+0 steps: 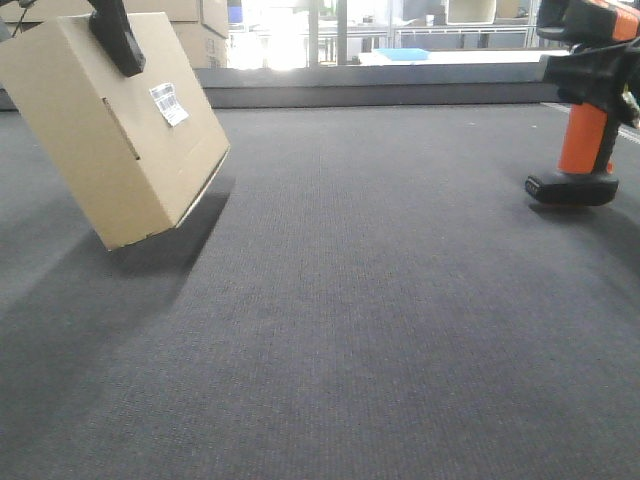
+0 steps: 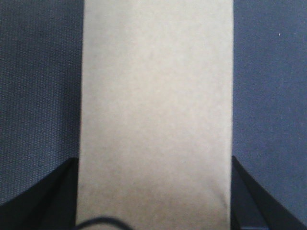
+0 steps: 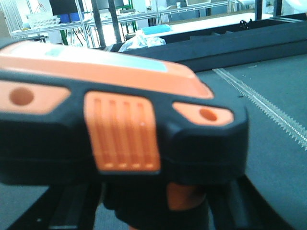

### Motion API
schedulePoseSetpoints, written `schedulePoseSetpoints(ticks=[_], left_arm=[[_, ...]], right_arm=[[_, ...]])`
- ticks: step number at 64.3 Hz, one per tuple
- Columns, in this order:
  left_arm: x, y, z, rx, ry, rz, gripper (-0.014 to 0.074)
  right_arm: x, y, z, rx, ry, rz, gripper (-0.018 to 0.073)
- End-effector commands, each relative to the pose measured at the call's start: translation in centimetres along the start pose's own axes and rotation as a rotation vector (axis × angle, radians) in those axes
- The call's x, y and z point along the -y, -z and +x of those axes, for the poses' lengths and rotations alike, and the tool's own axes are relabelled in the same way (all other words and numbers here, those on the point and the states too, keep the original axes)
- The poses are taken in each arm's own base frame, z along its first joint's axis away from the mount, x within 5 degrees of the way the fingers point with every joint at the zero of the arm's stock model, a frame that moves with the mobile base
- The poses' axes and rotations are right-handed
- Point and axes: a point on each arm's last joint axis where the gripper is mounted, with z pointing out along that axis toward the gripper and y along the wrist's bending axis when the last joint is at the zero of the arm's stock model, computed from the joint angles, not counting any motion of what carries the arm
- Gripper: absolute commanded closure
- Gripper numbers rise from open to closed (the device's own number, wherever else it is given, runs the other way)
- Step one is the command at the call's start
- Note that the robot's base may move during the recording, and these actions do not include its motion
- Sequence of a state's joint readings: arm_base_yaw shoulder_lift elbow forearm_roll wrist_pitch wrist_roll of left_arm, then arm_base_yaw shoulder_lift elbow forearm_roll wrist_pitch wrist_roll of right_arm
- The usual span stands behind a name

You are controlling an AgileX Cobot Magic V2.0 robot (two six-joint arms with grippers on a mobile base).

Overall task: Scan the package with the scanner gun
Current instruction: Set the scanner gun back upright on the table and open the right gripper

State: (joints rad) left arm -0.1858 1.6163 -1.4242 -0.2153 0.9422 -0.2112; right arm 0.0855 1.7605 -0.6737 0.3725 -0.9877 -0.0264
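The package (image 1: 110, 140), a flat tan cardboard box, hangs tilted at the far left with its small white barcode label (image 1: 168, 103) facing the table's middle. Its lowest corner is at or just above the dark mat. My left gripper (image 1: 120, 40) is shut on its top edge. In the left wrist view the package (image 2: 156, 96) fills the gap between the black fingers (image 2: 45, 201). The scanner gun (image 1: 585, 135), with an orange handle and black base, stands upright at the far right, base close to the mat. My right gripper (image 1: 585, 75) is shut on its handle.
Larger cardboard boxes (image 1: 200, 30) are stacked behind the package. A raised black border (image 1: 380, 95) runs along the table's far side, with shelving and a blue item (image 1: 405, 54) beyond. A toothed strip (image 3: 268, 108) lies on the mat to the right of the scanner.
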Motion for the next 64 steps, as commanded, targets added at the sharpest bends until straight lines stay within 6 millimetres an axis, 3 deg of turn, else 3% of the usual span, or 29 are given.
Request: schedulePoseSetpoints(ticks=[1,19,41,55,64], left_arm=[[0.2,0.6,-0.2,0.027,0.003,0.015,0.0708],[0.2,0.6,-0.2,0.027,0.003,0.015,0.0708],[0.2,0.6,-0.2,0.027,0.003,0.015,0.0708],[0.2,0.6,-0.2,0.027,0.003,0.015,0.0708],[0.2,0.6,-0.2,0.027,0.003,0.015,0.0708]], right_arm=[[0.1,-0.2,-0.5,0.066,-0.007,0.006,0.0721],[0.2,-0.2,-0.5,0.100,-0.003,0.009,0.0715],[0.2,-0.2,-0.4,0.086,-0.004,0.009,0.0183],[0.1,-0.3,0.5,-0.008,-0.004,0.007,-0.0006],[0.1,-0.3,0.8,-0.051,-0.004,0.006,-0.0001]])
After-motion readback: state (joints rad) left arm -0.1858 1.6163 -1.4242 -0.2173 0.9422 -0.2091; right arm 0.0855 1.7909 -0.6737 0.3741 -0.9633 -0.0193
